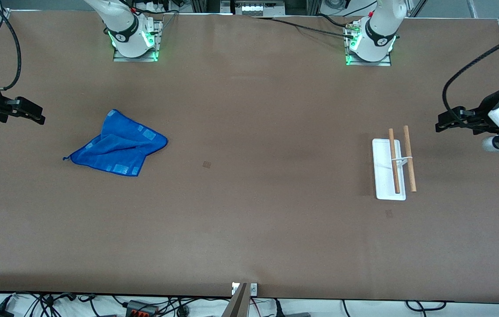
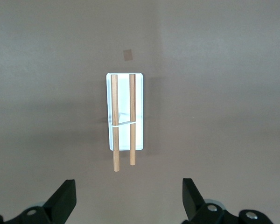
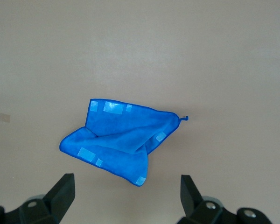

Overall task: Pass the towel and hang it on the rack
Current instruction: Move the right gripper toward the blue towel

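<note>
The bright blue towel [image 1: 117, 145] lies crumpled on the table toward the right arm's end; it also shows in the right wrist view [image 3: 121, 140]. The rack [image 1: 389, 176], a white base with two wooden rods, stands toward the left arm's end and shows in the left wrist view [image 2: 125, 112]. My right gripper [image 1: 29, 113] is open and empty, up in the air at the table's edge beside the towel; its fingertips [image 3: 65, 191] stand wide apart. My left gripper [image 1: 449, 119] is open and empty, raised beside the rack; its fingertips [image 2: 65, 196] stand wide apart.
The brown table [image 1: 249, 220] carries two small dark marks, one near the middle [image 1: 207, 164] and one close to the rack [image 1: 389, 213]. Both arm bases stand at the table's edge farthest from the front camera. Cables run along the nearest edge.
</note>
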{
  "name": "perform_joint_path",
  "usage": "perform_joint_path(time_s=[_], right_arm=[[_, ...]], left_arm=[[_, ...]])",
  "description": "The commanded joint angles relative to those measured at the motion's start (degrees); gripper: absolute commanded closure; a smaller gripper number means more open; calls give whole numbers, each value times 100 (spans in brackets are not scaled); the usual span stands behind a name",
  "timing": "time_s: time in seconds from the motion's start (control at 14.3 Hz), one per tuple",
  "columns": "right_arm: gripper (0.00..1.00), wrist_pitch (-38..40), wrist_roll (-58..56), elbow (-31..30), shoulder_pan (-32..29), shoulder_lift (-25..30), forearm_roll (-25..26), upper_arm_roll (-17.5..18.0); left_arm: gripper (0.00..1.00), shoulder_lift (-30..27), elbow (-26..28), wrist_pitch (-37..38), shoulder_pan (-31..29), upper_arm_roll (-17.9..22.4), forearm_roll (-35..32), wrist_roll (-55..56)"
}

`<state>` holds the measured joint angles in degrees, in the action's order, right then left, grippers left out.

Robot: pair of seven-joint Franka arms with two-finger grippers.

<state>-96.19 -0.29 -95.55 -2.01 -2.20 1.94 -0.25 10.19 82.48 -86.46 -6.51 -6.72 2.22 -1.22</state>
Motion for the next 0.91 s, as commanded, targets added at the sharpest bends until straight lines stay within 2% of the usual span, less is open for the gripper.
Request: perform_joint_path(time_s=[0.0,0.42,0.84], right_arm=[[0,74,-59,54,16,-44,-62,-1],[0,47,-67,54,25,-70,-71,8],[0,-49,-67,71,25,-500,-71,8]], left_arm=[[0,36,-83,-2,-61,-13,112,8],[0,27,-92,-2,-26,-22,95,34],[0,35,-92,-2,-17,-48,51,34]])
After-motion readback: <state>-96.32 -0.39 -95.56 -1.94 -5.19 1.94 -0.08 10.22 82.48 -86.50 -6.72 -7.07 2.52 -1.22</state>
